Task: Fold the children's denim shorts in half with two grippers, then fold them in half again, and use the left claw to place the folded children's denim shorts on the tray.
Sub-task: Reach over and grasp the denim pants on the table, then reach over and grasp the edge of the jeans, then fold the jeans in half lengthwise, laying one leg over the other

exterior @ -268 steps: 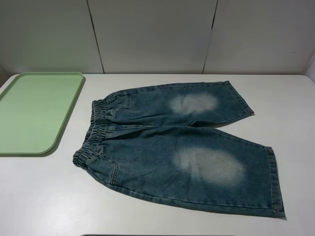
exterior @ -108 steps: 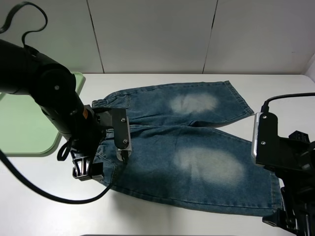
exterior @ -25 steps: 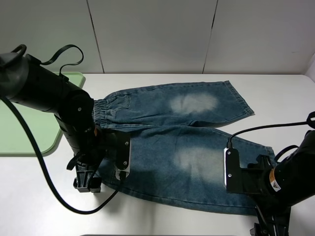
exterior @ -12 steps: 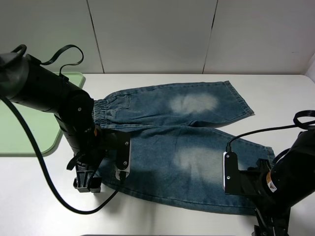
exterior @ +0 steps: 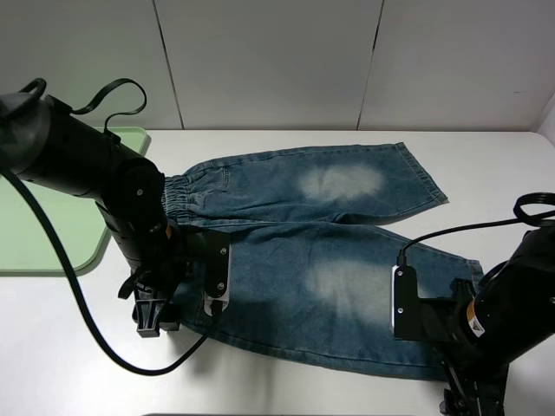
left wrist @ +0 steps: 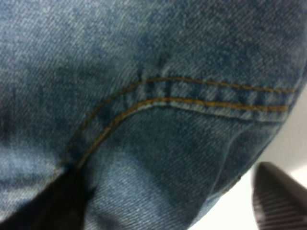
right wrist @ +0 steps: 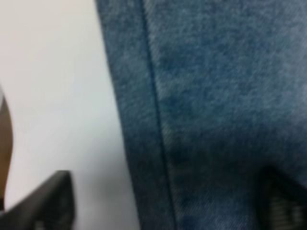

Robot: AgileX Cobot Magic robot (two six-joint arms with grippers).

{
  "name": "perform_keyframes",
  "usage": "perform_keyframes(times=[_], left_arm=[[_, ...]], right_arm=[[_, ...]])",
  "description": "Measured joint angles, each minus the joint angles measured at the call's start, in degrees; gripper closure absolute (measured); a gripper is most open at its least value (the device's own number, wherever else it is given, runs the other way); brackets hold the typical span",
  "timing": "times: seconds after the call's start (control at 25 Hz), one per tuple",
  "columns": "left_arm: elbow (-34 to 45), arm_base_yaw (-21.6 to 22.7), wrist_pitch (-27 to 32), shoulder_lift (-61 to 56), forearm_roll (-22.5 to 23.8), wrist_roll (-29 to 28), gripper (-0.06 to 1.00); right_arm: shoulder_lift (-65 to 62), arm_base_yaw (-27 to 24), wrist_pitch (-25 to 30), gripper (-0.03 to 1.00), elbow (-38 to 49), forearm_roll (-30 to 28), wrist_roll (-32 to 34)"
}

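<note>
Low near the tabletop's (exterior: 69, 347) front edge, left claw (left wrist: 168, 203) and right gripper (right wrist: 165, 201) straddled the children's denim shorts (exterior: 286, 208), jaws apart.

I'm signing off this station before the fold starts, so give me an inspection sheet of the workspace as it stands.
Surface: white table, bare apart from the job's things.
Job's things: denim shorts lie flat and unfolded, waistband toward the tray; green tray at the table's left, with no shorts on it.
Clutter: nothing seen.
Grippers: left pincer open, straddling the near waistband corner; right pincer open, straddling the outer side edge of the near leg. Neither has lifted the cloth.
Cables: black cables loop above the left arm and trail over the table; another arcs above the near leg on the right.
Surroundings: pale panelled wall behind.
</note>
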Motion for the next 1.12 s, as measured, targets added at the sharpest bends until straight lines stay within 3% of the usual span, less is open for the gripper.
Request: perform_keyframes(times=[0.32, 0.52, 1.12], left_arm=[[0.0, 0.0, -0.3, 0.0, 0.0, 0.1, 0.69], [0.0, 0.0, -0.2, 0.0, 0.0, 0.1, 0.87], [0.1, 0.0, -0.9, 0.0, 0.0, 0.1, 0.90]], right_arm=[[0.1, 0.0, -2.5, 0.79, 0.0, 0.6, 2.5], [0.2, 0.0, -3.8, 0.98, 0.0, 0.0, 2.5], [0.2, -0.1, -4.0, 0.99, 0.0, -0.1, 2.5]])
